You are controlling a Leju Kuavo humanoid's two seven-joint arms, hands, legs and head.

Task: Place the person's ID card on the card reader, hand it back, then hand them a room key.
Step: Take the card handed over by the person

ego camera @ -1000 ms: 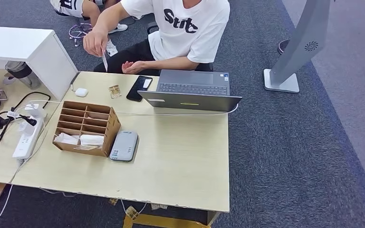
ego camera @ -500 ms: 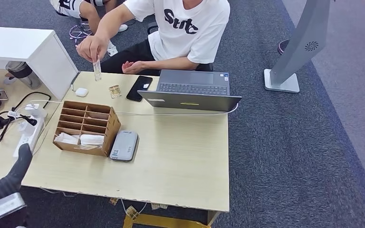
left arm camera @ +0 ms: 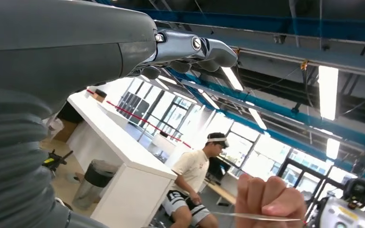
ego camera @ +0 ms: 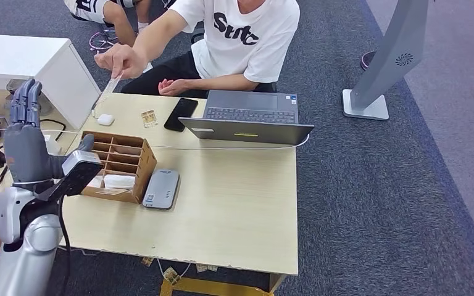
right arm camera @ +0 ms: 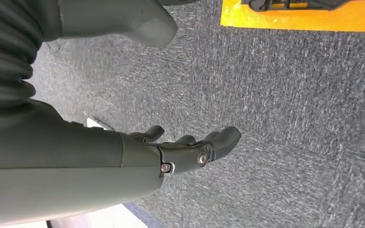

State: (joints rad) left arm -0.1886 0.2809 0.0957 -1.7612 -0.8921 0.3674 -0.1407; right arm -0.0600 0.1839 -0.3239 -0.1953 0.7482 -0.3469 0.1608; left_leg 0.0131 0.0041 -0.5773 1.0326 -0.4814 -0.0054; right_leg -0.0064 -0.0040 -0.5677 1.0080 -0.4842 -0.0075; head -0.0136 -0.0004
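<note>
Handover about to start: nothing placed on the reader yet.
The person's hand [ego camera: 118, 60] holds the ID card [ego camera: 107, 87] out above the bench [ego camera: 234, 209]; the card reader [ego camera: 161, 189] lies bare. The left hand [ego camera: 26, 139] is raised upright, fingers [ego camera: 24, 98] straight and together, holding nothing; the right hand [right arm camera: 180, 152] hangs over carpet, fingers loosely spread.

The right hand [right arm camera: 180, 152] hangs empty, fingers loosely apart, above grey carpet [right arm camera: 290, 118].

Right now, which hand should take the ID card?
Left. The left hand is raised and open near the person's hand offering the ID card; the right hand hangs over carpet.
</note>
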